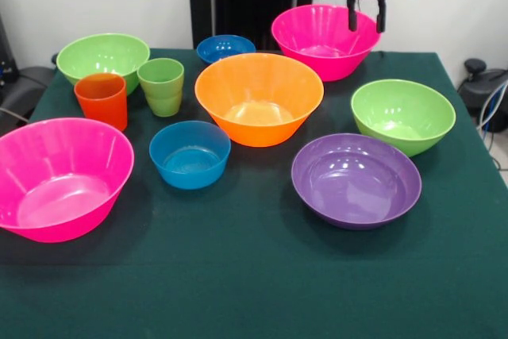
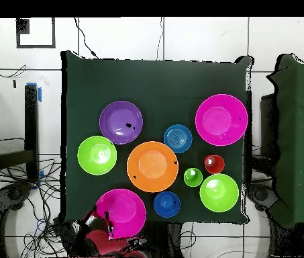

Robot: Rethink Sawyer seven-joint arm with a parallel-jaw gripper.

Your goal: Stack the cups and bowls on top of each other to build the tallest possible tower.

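Your arm comes straight down from the top edge in the front view, red wrist housing vertical, gripper (image 1: 366,15) pointing down over the far pink bowl (image 1: 324,40). Its two dark fingers (image 1: 352,15) stand spread with a clear gap between them, pinching nothing. The tips hang over that bowl's rim on its right-hand side in the front view; you can't tell from here whether they touch the rim or sit just above it. In the overhead view the gripper (image 2: 102,219) sits at the same bowl's (image 2: 122,211) edge nearest the robot.

Nothing is stacked; every piece sits alone on the green tablecloth (image 1: 254,283).

Taking the orange bowl (image 1: 259,98) as landmark, front view:
- far pink bowl: behind and to the right, close by
- small blue bowl (image 1: 225,48): just behind, on the left
- second blue bowl (image 1: 190,154): in front and left, near
- light green cup (image 1: 161,86): left, near, upright
- orange-red cup (image 1: 101,100): further left, just beside the green cup, upright
- green bowl (image 1: 102,59): behind those two cups, well left
- second green bowl (image 1: 402,115): right, near
- purple bowl (image 1: 355,179): in front and right, just in front of that green bowl
- second pink bowl (image 1: 59,178): front left, well apart, at the table's left edge

All bowls and cups stand mouth up.
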